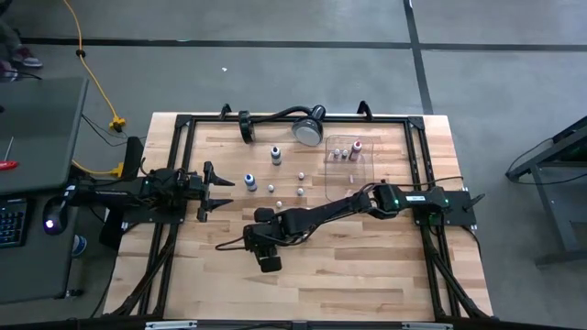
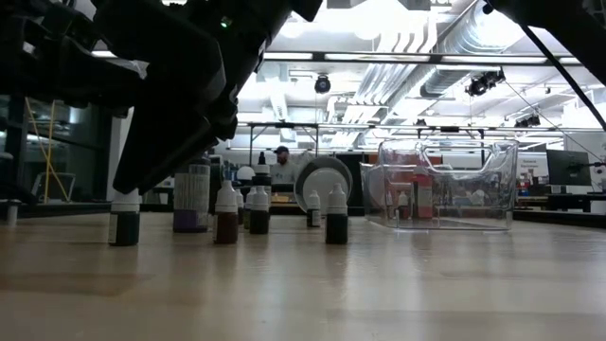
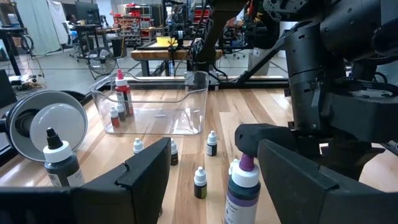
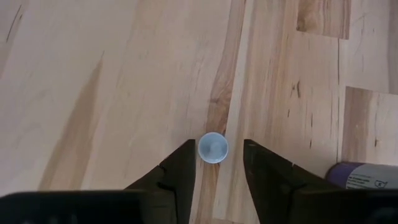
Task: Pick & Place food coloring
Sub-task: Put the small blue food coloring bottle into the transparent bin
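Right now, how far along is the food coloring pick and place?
Done: a few bottles stand in the clear tray. In hand: the right gripper straddles a white-capped bottle, jaws not yet touching it. Left: several loose bottles on the table. The left gripper waits open at the left side.

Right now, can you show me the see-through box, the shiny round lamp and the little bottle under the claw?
See-through box (image 3: 194, 99), left wrist view, on its near corner wall.
Shiny round lamp (image 1: 308, 130), high view, on the middle of its silver head.
Little bottle (image 4: 212, 148), right wrist view, on its white cap, seen from above.
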Robot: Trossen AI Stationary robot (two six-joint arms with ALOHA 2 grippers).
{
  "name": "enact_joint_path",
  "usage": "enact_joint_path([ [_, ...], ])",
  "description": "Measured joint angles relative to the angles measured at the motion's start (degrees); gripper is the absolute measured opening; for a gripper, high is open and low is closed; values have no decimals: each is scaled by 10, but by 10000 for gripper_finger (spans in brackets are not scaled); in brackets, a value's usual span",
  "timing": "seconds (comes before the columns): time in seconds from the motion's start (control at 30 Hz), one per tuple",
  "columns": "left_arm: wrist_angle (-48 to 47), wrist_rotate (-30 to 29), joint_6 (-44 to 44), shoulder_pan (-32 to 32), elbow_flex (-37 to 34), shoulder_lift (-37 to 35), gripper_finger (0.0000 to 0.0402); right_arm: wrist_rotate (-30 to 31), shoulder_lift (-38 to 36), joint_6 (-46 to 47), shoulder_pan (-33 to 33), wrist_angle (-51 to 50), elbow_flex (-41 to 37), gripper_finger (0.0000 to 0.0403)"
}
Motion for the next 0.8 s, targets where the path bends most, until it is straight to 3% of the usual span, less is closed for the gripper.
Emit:
enact_joint_path([
  [0.8,0,0,0,0,0,0,239,-26,0,0,0,2,0,7],
])
